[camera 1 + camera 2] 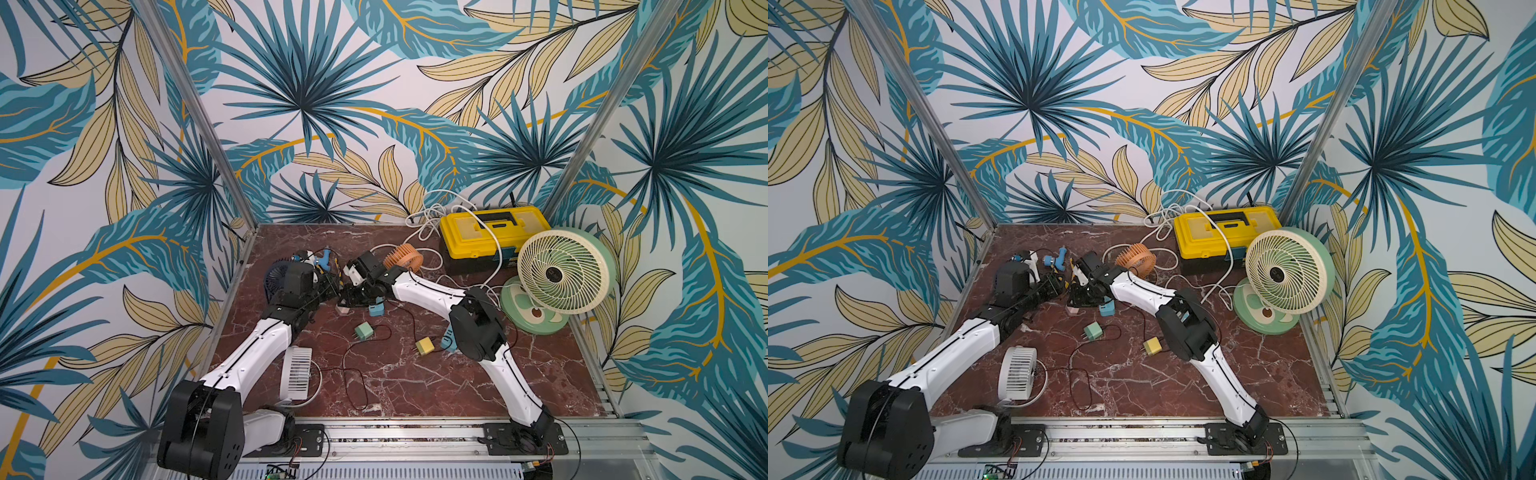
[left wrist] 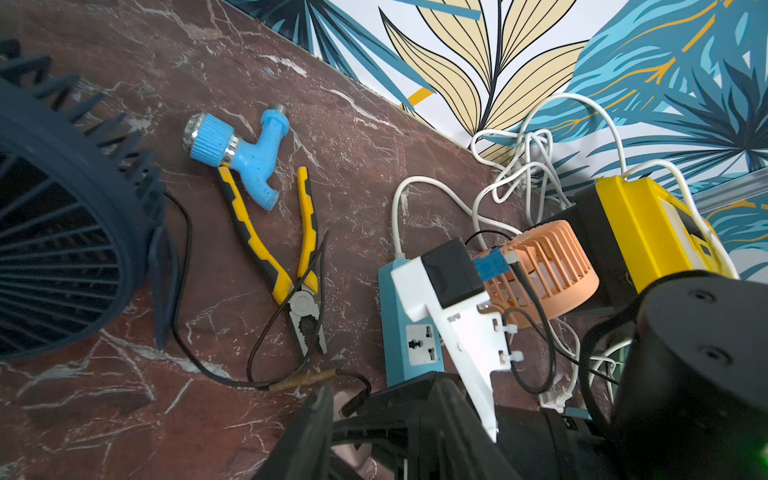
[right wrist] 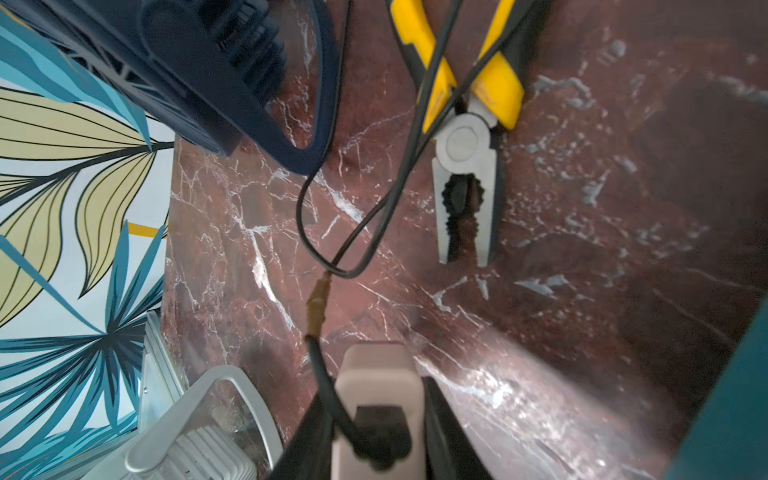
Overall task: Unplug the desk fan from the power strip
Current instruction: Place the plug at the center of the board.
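Observation:
The navy desk fan [image 1: 276,276] [image 2: 62,249] stands at the table's back left. Its black cable [image 3: 307,208] runs to a USB plug seated in a pink adapter [image 3: 376,382] [image 1: 343,309]. My right gripper [image 3: 378,419] [image 1: 347,297] is shut on that adapter, one finger on each side. The teal power strip [image 2: 419,340] [image 3: 731,395] lies right beside it, and its one visible socket is empty. The adapter's prongs are hidden. My left gripper [image 2: 374,428] [image 1: 334,291] meets the right one. Its fingers stand on either side of the adapter and the right fingertip, but the grip is hidden.
Yellow pliers [image 2: 303,307] and a blue tap fitting [image 2: 245,162] lie behind the grippers. An orange fan [image 1: 403,257], yellow toolbox [image 1: 490,232] and big green fan [image 1: 561,274] fill the back right. A white fan [image 1: 297,370], green adapter [image 1: 363,330] and yellow adapter [image 1: 424,345] lie nearer.

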Robot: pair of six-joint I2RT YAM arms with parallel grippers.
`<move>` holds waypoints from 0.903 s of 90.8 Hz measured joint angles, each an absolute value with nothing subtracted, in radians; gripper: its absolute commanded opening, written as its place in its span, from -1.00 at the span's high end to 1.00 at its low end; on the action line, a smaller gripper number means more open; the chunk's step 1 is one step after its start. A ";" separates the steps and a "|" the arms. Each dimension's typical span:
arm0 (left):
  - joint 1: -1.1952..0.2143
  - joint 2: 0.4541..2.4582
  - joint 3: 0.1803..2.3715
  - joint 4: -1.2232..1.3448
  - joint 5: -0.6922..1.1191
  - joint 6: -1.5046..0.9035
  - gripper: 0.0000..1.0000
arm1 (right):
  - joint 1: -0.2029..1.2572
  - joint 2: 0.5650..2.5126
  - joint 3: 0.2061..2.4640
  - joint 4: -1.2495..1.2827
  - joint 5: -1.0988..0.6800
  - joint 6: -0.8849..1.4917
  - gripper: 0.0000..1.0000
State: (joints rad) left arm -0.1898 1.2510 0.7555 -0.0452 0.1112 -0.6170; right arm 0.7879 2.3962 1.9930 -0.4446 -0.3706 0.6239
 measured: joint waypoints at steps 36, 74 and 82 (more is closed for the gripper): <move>-0.188 1.284 0.756 -0.042 0.112 -0.619 0.10 | 0.782 2.397 1.991 -0.454 -0.348 0.603 0.02; -0.184 1.314 0.785 -0.045 0.109 -0.548 -0.18 | 0.722 2.296 1.863 -0.475 -0.271 0.559 -0.33; -0.181 1.335 0.810 -0.043 0.104 -0.494 -0.24 | 0.707 2.202 1.810 -0.485 -0.234 0.527 -0.41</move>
State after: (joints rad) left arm -0.1810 1.3354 0.8097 -0.0433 0.1036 -0.4938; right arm 0.7071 2.2021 1.8095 -0.4854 -0.2344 0.5270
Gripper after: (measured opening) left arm 0.603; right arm 0.688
